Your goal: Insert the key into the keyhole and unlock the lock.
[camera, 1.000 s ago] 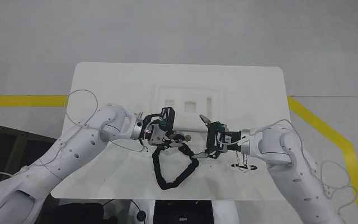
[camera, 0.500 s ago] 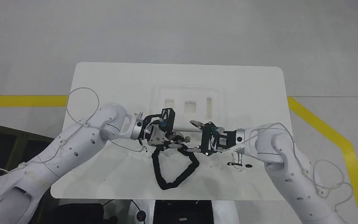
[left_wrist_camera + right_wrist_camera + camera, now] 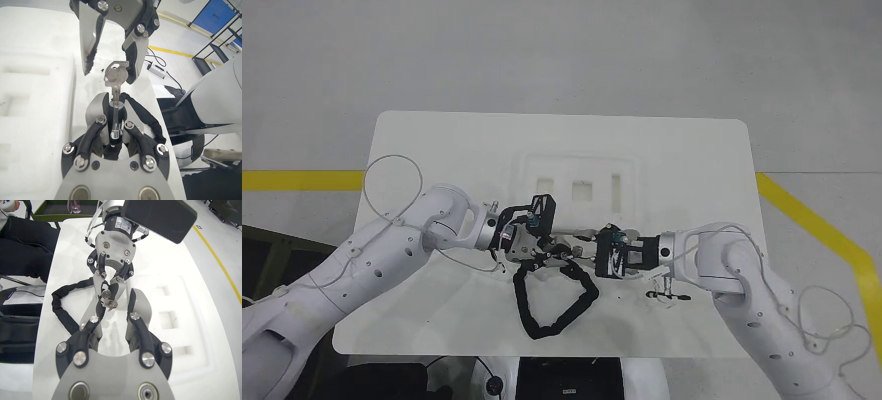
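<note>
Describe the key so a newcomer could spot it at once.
On the white table, find the black chain near the front edge. The left hand grips its lock; the key is the flat silver piece sticking from that lock's end.

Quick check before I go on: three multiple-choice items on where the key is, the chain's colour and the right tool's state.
1. The blade of the silver metal key is: A) in the keyhole of the chrome lock cylinder; B) outside it, pointing away; C) bent double.
2. The fabric-sleeved chain is: A) red; B) black; C) yellow.
3. The right tool is: A) shut on the key; B) shut on the chain; C) open.
Answers: 1A, blade enters the cylinder's face; 2B, its loop shows black; 3C, fingers spread either side of the key's head.
</note>
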`<state>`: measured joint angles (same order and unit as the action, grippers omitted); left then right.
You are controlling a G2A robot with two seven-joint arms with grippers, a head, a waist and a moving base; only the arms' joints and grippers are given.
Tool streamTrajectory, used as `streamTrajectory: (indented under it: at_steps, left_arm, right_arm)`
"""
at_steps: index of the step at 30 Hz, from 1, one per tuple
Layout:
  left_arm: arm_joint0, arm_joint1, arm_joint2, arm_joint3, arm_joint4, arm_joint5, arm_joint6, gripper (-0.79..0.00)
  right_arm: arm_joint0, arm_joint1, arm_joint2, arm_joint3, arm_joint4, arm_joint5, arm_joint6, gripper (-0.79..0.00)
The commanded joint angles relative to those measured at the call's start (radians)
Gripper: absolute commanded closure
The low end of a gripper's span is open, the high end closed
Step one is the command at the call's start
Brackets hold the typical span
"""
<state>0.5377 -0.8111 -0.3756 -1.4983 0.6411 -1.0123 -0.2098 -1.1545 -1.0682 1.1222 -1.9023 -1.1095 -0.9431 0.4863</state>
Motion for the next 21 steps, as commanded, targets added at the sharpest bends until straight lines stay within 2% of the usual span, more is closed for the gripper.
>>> streamTrajectory:
  at_steps: [1,2,10,21]
  left_arm:
    - [-0.004,0.002,0.007,0.001,-0.001,0.000,0.009,0.000]
    - [-0.006,0.003,0.010,0.001,0.000,0.000,0.012,0.000]
    - [-0.019,0.010,0.029,0.002,0.012,0.000,0.048,0.000]
    - [-0.032,0.015,0.051,0.005,0.034,0.000,0.088,0.000]
  right_arm:
    - [0.001,0.001,-0.003,0.002,0.001,0.002,-0.002,-0.022]
    - [0.002,0.001,-0.004,0.003,0.001,0.002,-0.003,0.000]
    - [0.004,0.004,-0.024,0.019,0.074,0.021,0.026,0.000]
    - [0.017,0.009,-0.066,-0.024,0.248,0.143,0.220,0.000]
